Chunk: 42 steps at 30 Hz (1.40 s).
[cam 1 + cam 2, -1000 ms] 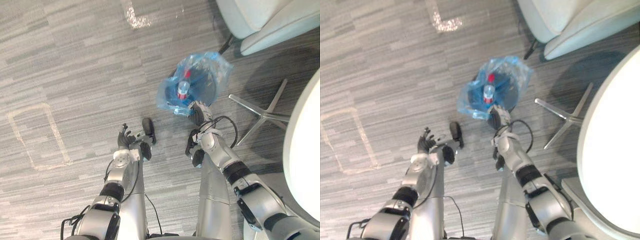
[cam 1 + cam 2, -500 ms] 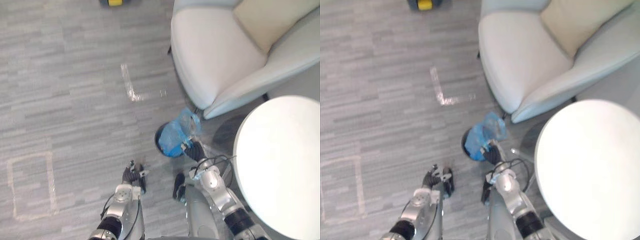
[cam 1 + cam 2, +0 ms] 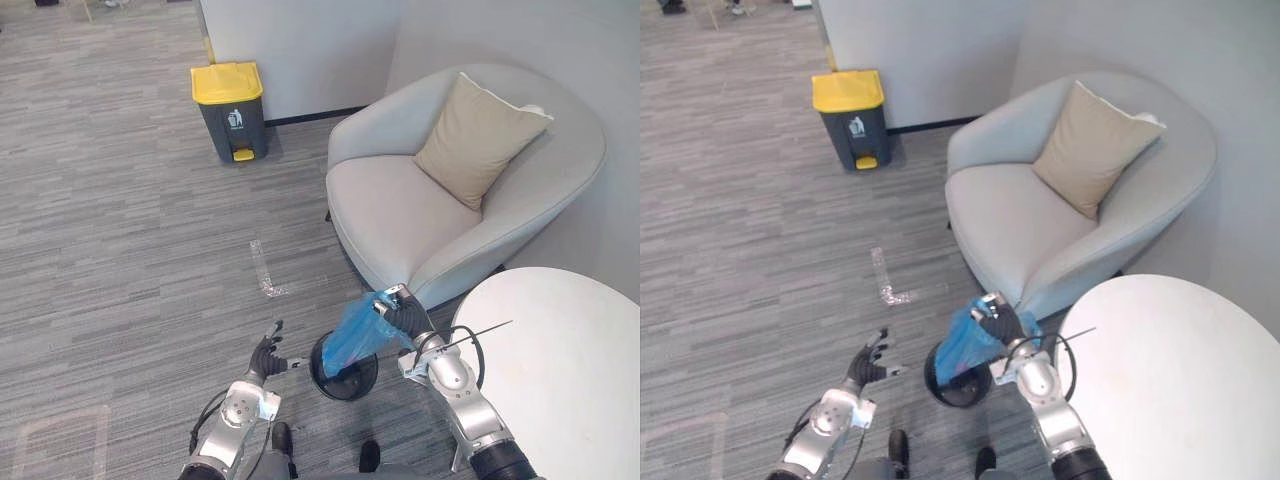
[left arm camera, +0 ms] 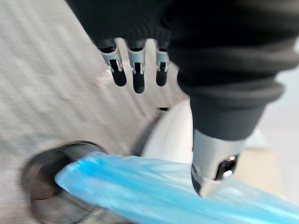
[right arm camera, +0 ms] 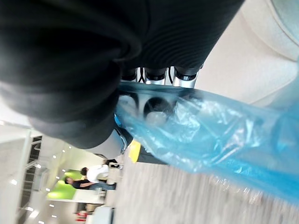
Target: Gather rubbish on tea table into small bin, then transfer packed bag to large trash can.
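Note:
The blue plastic bag [image 3: 358,337] stretches up out of the small black bin [image 3: 343,371] on the floor beside the tea table [image 3: 565,370]. My right hand [image 3: 405,318] is shut on the bag's gathered top, with fingers [image 5: 159,76] curled round the blue film [image 5: 210,133]. My left hand [image 3: 264,357] hovers open to the left of the bin, its fingers [image 4: 135,72] straight and its thumb [image 4: 212,168] pointing towards the bin, holding nothing. The large grey trash can [image 3: 228,110] with a yellow lid stands far ahead by the wall.
A pale armchair [image 3: 400,215] with a beige cushion [image 3: 475,135] stands just behind the bin. The round white table top lies at the right. A strip of tape [image 3: 266,272] marks the grey carpet between me and the trash can.
The camera has swung up and now takes in the armchair and the trash can. My right hand has drawn the bag's top together and pulled it upward from the bin.

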Tool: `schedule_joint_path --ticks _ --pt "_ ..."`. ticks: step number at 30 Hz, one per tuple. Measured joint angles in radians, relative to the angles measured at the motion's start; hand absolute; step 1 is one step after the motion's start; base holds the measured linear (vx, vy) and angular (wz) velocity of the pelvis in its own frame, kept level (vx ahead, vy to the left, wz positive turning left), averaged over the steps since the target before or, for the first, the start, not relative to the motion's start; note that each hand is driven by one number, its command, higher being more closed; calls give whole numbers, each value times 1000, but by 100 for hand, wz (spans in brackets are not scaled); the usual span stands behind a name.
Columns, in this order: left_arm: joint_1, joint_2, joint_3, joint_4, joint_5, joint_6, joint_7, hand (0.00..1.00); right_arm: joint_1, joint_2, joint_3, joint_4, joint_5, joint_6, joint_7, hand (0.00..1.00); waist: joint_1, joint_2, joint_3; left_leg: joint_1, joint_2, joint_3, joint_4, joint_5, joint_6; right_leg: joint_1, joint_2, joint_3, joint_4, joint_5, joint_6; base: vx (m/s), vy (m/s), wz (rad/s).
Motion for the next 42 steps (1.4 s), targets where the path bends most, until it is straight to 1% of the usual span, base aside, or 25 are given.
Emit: schedule_joint_path --ticks 2,4,5,8,9,10,12,13,16,20,22,25,31,33,36,38,40,42 --pt "1 9 -23 -41 8 -4 -11 0 -3 -16 5 -37 42 0 16 100 0 5 -3 25 -2 -6 -46 14 -10 0 0 10 -4 -1 2 -56 15 -16" --pt "0 34 -47 -79 29 -24 -14 0 -10 -37 21 -68 109 -1 43 100 -6 10 -10 51 -5 -10 -99 40 -13 0 1 18 -8 2 7 -32 26 -11" --pt "-1 50 -52 -96 43 -31 -15 0 -18 -46 38 -72 151 0 58 100 -16 8 -13 51 -5 -10 -99 42 -11 0 1 19 -10 7 4 -11 37 -5" --pt "-21 83 -89 -110 80 -32 -15 0 -28 -75 74 -72 212 2 83 100 -19 4 -23 51 -5 -9 -99 49 -2 1 2 24 -14 12 4 10 21 -4" --pt "-41 95 -108 -111 110 -33 -14 0 -47 -92 100 -72 261 6 98 100 -21 5 -24 51 -5 -8 -99 52 2 3 3 26 -18 20 3 15 7 -3" --pt "-48 99 -115 -112 121 -33 -12 0 -54 -98 109 -72 279 8 102 100 -22 5 -24 51 -5 -8 -99 52 2 4 4 26 -22 24 4 25 2 -7" --pt "-92 111 -141 -120 184 -37 -9 0 -99 -109 146 -72 352 13 129 100 -25 5 -24 51 -3 -7 -99 54 2 19 10 29 -45 39 2 24 -2 -6" --pt "-99 112 -145 -121 199 -37 -8 0 -106 -110 150 -72 363 13 133 100 -25 5 -25 51 -2 -6 -99 54 2 19 10 30 -45 40 1 0 0 0" --pt "-137 121 -164 -131 297 -40 8 0 -141 -116 182 -72 426 14 157 100 -28 4 -29 52 1 -5 -99 56 0 18 14 34 -45 41 -1 5 0 -3" --pt "-141 127 -163 -132 347 -40 19 0 -157 -141 215 -72 440 23 171 100 -33 4 -39 53 3 -1 -103 56 0 17 17 39 -46 42 -3 7 2 -5" --pt "-161 142 -177 -132 372 -41 18 0 -161 -141 218 -72 464 34 177 100 -34 4 -40 55 5 -1 -104 58 -2 18 19 41 -46 44 -6 0 0 0" --pt "-171 147 -187 -132 392 -42 16 0 -170 -141 243 -72 474 35 181 100 -36 3 -41 58 6 0 -104 60 -2 20 20 42 -46 45 -7 0 0 0" --pt "-177 149 -202 -103 428 -47 1 0 -211 -133 255 -73 503 42 186 100 -36 -1 -44 58 11 0 -105 66 -5 20 25 44 -46 50 -10 0 0 0" --pt "-178 148 -202 -83 426 -65 -1 0 -212 -131 257 -74 518 43 185 100 -36 -5 -48 59 13 -1 -105 68 -6 20 27 44 -47 50 -11 0 0 0" --pt "-178 148 -228 -16 428 -71 1 0 -227 -110 284 -108 542 51 185 100 -35 -11 -57 59 16 -1 -105 69 -9 19 31 44 -48 52 -13 0 0 0" --pt "-174 137 -235 2 435 -103 17 0 -228 -96 301 -113 542 54 179 100 -31 -16 -60 59 19 -2 -105 70 -10 17 33 44 -51 52 -14 0 0 0" --pt "-173 132 -233 24 449 -114 23 0 -239 -97 317 -113 542 57 171 100 -27 -16 -60 59 20 -3 -105 71 -11 17 34 44 -52 53 -14 0 0 0" --pt "-172 131 -226 44 449 -115 40 0 -244 -97 319 -113 542 63 162 100 -21 -16 -60 59 22 -3 -105 72 -12 17 36 44 -52 53 -14 0 0 0"
